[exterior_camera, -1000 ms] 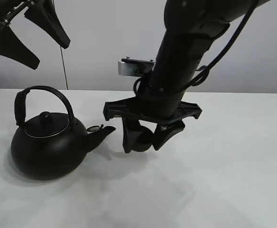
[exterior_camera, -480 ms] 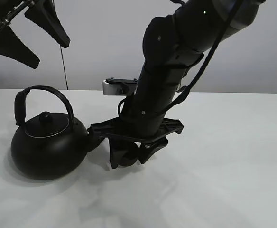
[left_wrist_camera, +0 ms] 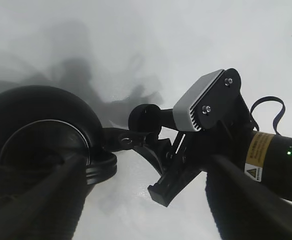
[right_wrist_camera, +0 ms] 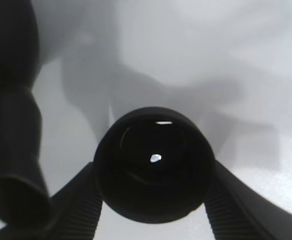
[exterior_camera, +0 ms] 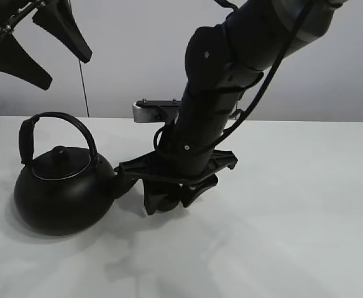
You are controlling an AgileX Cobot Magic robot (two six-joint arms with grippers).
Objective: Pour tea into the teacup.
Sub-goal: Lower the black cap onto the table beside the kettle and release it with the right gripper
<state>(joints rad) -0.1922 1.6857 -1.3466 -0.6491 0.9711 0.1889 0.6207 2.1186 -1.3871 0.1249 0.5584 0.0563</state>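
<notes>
Teacup in the tight pinch of the right pincer, beside the kettle spout; left pincer wide apart.

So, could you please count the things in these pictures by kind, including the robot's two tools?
kettle: 1
teacup, held in the right tool: 1
tools, the right tool and the open left tool: 2
Total: 4

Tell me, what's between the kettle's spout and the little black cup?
Right wrist view: just one finger of the right gripper, clamped on the teacup, and a strip of bare table stand before the kettle spout.
</notes>
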